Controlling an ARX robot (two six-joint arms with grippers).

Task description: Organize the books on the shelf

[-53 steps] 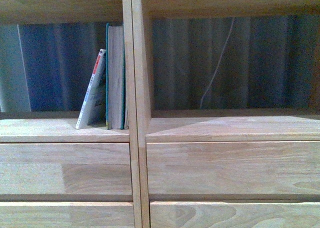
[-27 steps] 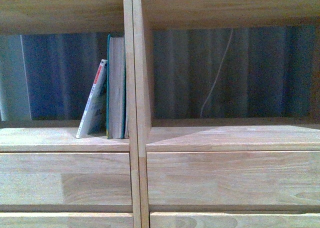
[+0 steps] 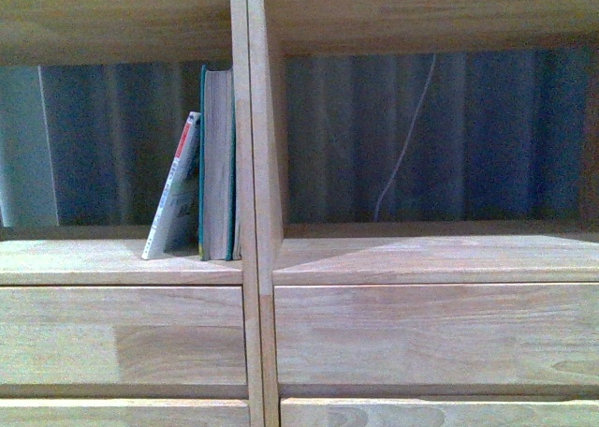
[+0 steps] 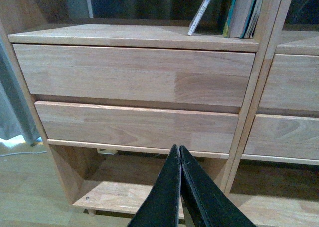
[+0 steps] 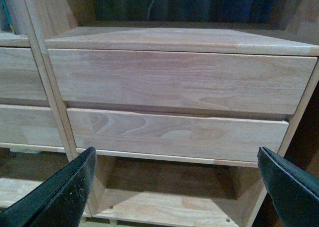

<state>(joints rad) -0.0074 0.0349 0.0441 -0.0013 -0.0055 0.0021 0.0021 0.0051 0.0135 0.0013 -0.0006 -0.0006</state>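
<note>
Left of centre in the front view, the thin, floppy-looking paperback (image 3: 174, 191) is leaning on the heavier-looking, stiff teal hardback (image 3: 217, 165), likely best gripped by their front edges, while the left hand (image 4: 180, 187) is hanging closed and empty and the right hand (image 5: 174, 187) is gaping wide and empty.

Thin white paperback (image 3: 174, 191) with red-marked spine: printing runs down the spine, too small and blurred to read.
Thick teal hardback (image 3: 217, 165) with greyish pages: no lettering shows.
Light-wood shelving unit (image 3: 374, 324): bare, unlabelled.
</note>
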